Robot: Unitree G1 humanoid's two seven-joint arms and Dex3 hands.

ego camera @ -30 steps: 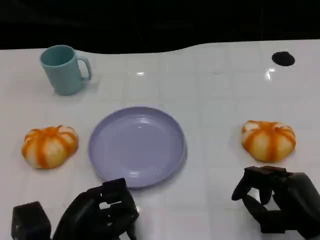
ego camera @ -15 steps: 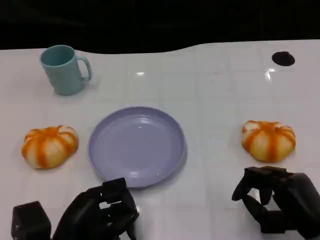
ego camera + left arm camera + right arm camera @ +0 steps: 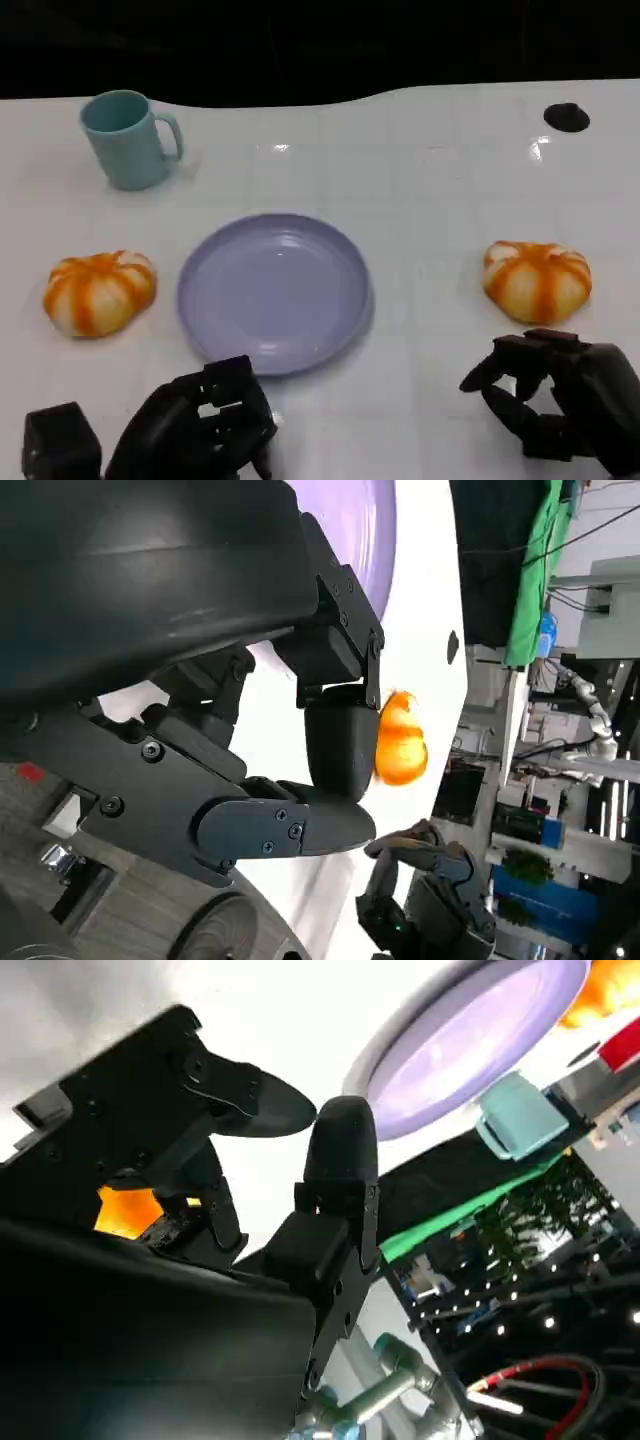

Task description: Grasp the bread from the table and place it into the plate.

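Two orange-striped round breads lie on the white table, one (image 3: 98, 291) left of the lavender plate (image 3: 215, 300) and one (image 3: 537, 280) to its right. The plate has nothing on it. My left hand (image 3: 200, 432) hovers near the table's front edge, just in front of the plate, with its fingers loosely bent and holding nothing. In front of the right bread, a short gap away, my right hand (image 3: 560, 405) has its fingers curved and apart, and it holds nothing. In the right wrist view that bread (image 3: 128, 1210) peeks out from behind the fingers (image 3: 338, 1155). The left wrist view shows the plate (image 3: 375, 530), the right bread (image 3: 402, 742) and my right hand (image 3: 430, 890).
A teal mug (image 3: 128, 138) stands at the back left, and it appears beside the plate (image 3: 470, 1040) in the right wrist view as well (image 3: 520, 1118). A small black disc (image 3: 566, 116) sits at the back right. The table's far edge meets a dark background.
My right hand has shifted very slightly near the front edge. The breads, plate, mug and left hand stay where they were.
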